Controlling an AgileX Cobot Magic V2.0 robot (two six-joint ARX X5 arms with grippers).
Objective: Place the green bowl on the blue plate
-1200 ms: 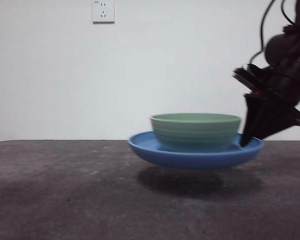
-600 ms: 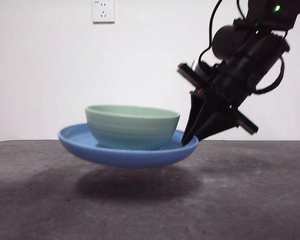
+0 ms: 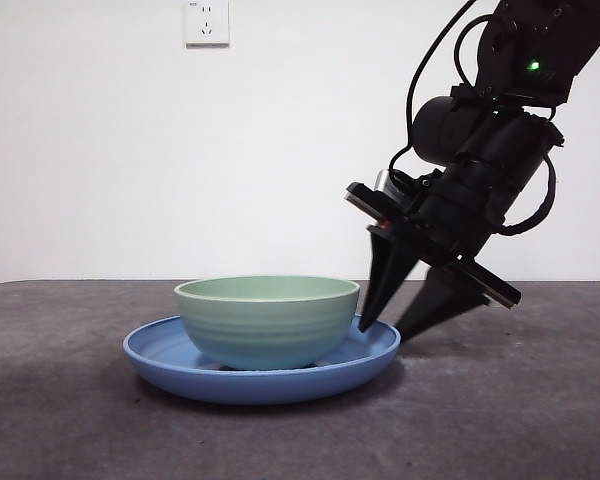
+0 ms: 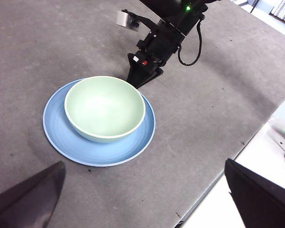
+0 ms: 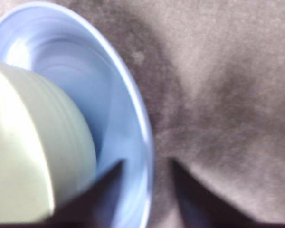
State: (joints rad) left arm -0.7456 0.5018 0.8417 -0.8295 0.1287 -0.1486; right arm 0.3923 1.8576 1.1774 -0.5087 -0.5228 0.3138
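On the blue plate (image 3: 261, 372) the green bowl (image 3: 267, 320) was seated; the right gripper (image 3: 395, 328) was parted astride the rim, so careless withdrawal could drag both

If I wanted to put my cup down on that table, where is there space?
Bare tabletop lies all around the blue plate, widest on the right gripper's side. It is crowded only at the plate's rim, where that gripper straddles the edge beside the green bowl.

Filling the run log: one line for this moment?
green bowl on blue plate | plate on table | right gripper open astride plate rim | left gripper open, waiting
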